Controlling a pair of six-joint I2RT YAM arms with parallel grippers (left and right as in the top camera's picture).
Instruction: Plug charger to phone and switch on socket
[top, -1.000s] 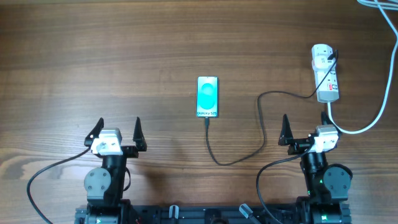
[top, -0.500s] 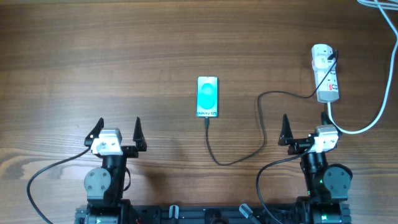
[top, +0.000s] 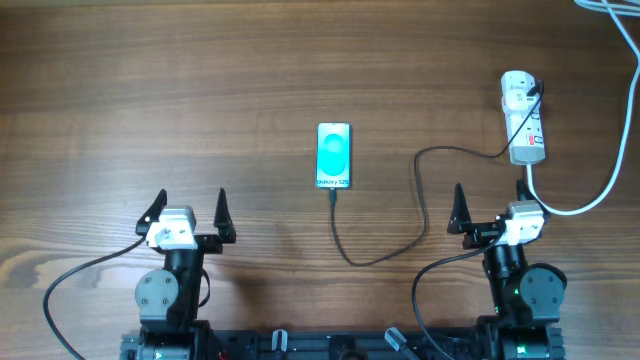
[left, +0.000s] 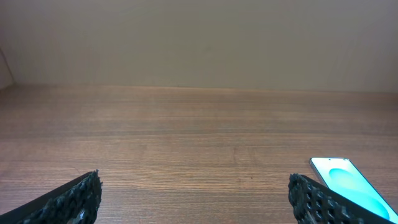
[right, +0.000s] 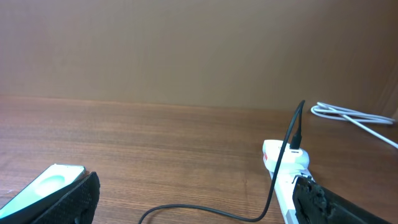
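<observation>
The phone (top: 334, 155) lies flat at the table's middle, cyan screen up, text end toward me. It also shows in the left wrist view (left: 348, 186) and the right wrist view (right: 46, 183). The charger cable (top: 420, 215) runs from the socket (top: 523, 130) in a loop to its connector (top: 334, 197), which sits at the phone's near end; I cannot tell whether it is inserted. The socket also shows in the right wrist view (right: 285, 168), with the cable (right: 273, 186) in front. My left gripper (top: 188, 212) and right gripper (top: 488, 205) are both open and empty, near the front edge.
A thick white cord (top: 600, 195) curves from the socket's near end toward the table's right edge and far right corner, also seen in the right wrist view (right: 348, 114). A plain wall stands behind the table's far edge.
</observation>
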